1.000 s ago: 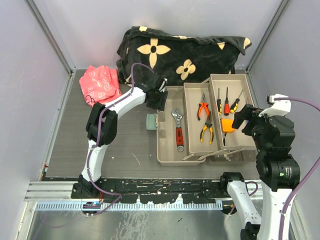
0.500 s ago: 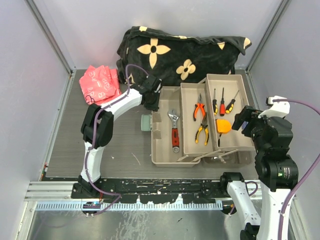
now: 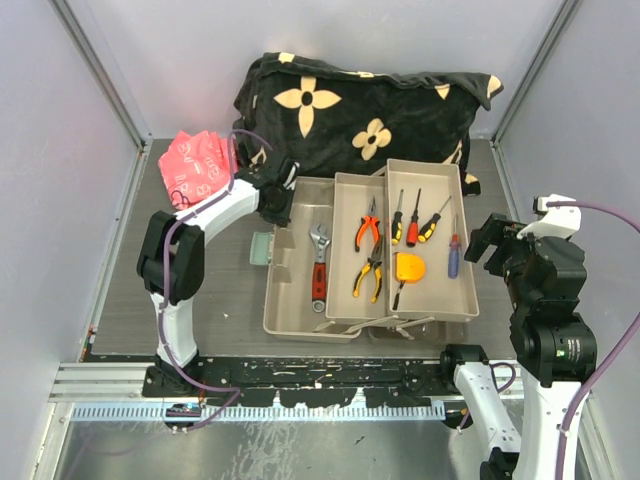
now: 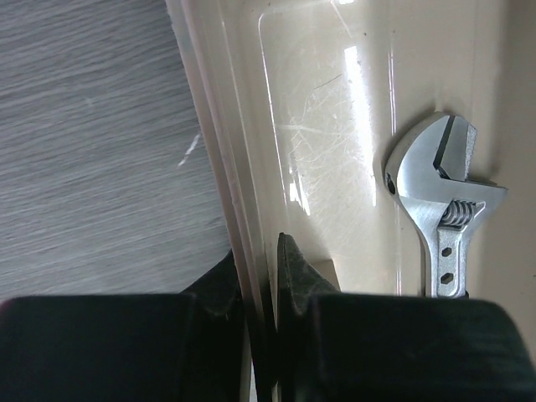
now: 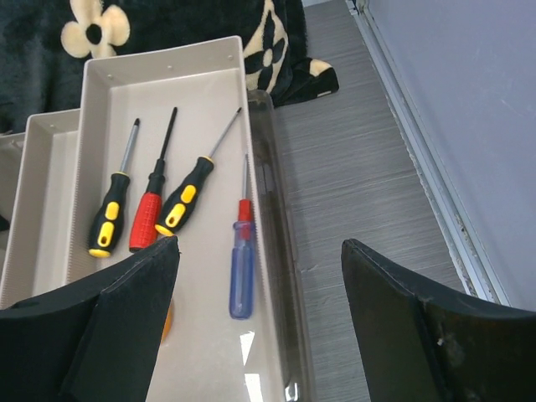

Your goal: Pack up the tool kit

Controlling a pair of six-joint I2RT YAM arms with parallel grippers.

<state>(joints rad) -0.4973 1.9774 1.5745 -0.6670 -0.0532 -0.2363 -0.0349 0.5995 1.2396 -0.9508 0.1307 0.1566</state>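
Top external view leaves the fingertips of the left gripper [image 3: 280, 203] lost under its own black body at the far left corner of the toolbox [image 3: 290, 310]. The left wrist view shows its fingers [image 4: 295, 272] pinched together on that thin wall, one outside above the table [image 4: 84, 126] and one inside. The wrench [image 4: 442, 209] lies close by on the box floor, its handle cut off by the gripper body. From above, the toolbox sits open mid-table, just before the flowered blanket [image 3: 360, 105]. Its trays are fanned out, with orange-handled pliers [image 3: 367, 225] and yellow-handled pliers [image 3: 372, 277] in the middle one. The right gripper [image 3: 492, 245] hangs just right of the box, jaws wide apart, touching nothing. Its wrist view shows four screwdrivers [image 5: 155, 205] sharply. The tape measure [image 5: 167, 322] is only an orange sliver there behind one finger, though it is plain from overhead. A crumpled red bag [image 3: 198, 170] lies far left.
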